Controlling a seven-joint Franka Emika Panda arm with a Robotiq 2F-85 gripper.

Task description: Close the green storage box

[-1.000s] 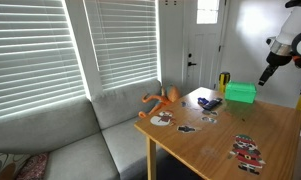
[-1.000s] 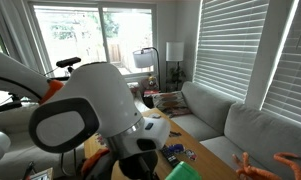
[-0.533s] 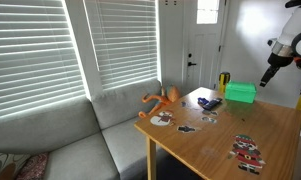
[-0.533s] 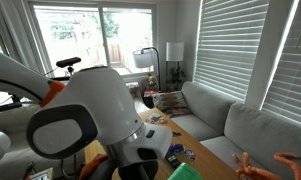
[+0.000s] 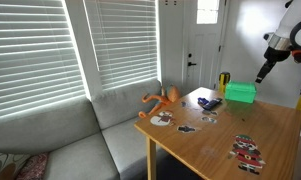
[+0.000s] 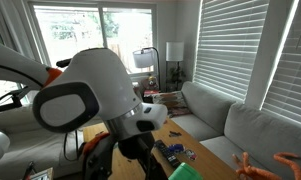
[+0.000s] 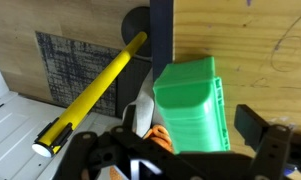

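The green storage box (image 5: pixel 240 93) sits at the far end of the wooden table (image 5: pixel 230 135). In the wrist view the green storage box (image 7: pixel 190 105) lies right below the camera, between the dark fingers (image 7: pixel 256 126). Its lid is closed. My gripper (image 5: pixel 262 70) hangs in the air above and a little right of the box, not touching it. In the wrist view my gripper (image 7: pixel 175 140) is open and empty. In an exterior view the arm fills the frame and only an edge of the box (image 6: pixel 187 172) shows.
A yellow rod (image 5: pixel 224 80) stands beside the box, and a small dark blue object (image 5: pixel 210 102) lies in front of it. An orange toy (image 5: pixel 162 100) and flat stickers (image 5: pixel 247 150) lie on the table. A grey sofa (image 5: pixel 80 150) borders it.
My gripper has risen slightly and shifted a little left above the box. The arm has swung in the close exterior view. The box has not moved.
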